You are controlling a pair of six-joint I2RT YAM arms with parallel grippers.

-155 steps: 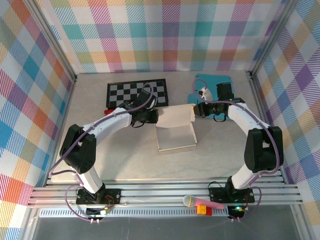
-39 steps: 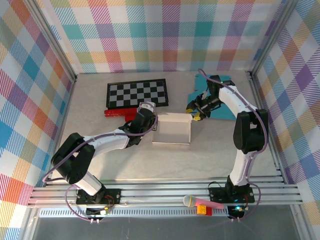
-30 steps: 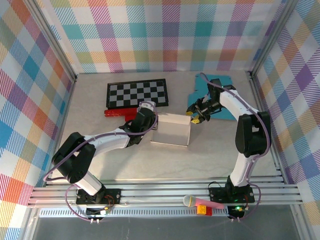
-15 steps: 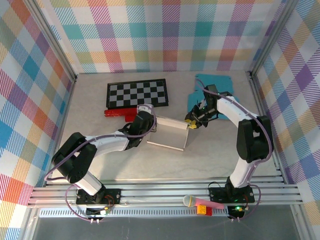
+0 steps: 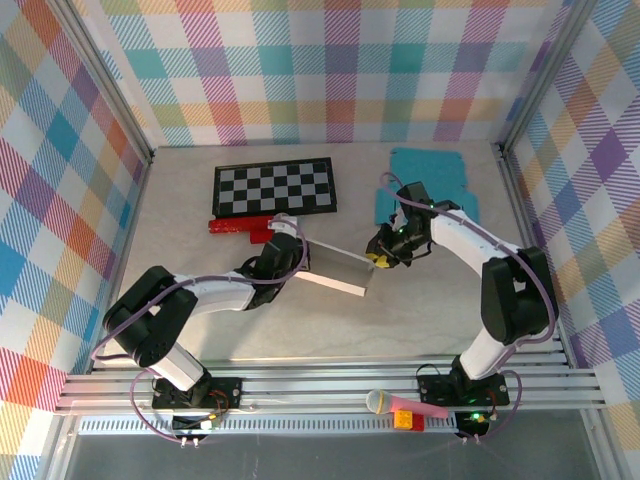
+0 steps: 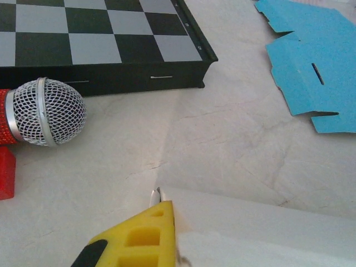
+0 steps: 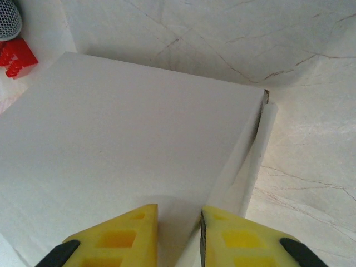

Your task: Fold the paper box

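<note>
The chessboard (image 5: 275, 187) lies at 11 o'clock from the paper box (image 5: 335, 270), with a microphone (image 6: 47, 119) just beside its near edge. The left fingers (image 6: 147, 233) are pinched shut on the box's 9 o'clock edge. The box sits tilted in the middle of the bench (image 5: 300, 330), with bare surface open toward 6 o'clock. The right fingers (image 7: 119, 236), narrow, straddle its 3 o'clock edge. Blue card (image 5: 430, 180) lies apart at 1 o'clock.

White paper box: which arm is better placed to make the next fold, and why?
Probably right. The right gripper straddles a narrow edge strip of the white paper box, ready to bend it, while the left gripper is shut on the opposite edge, holding it.
</note>
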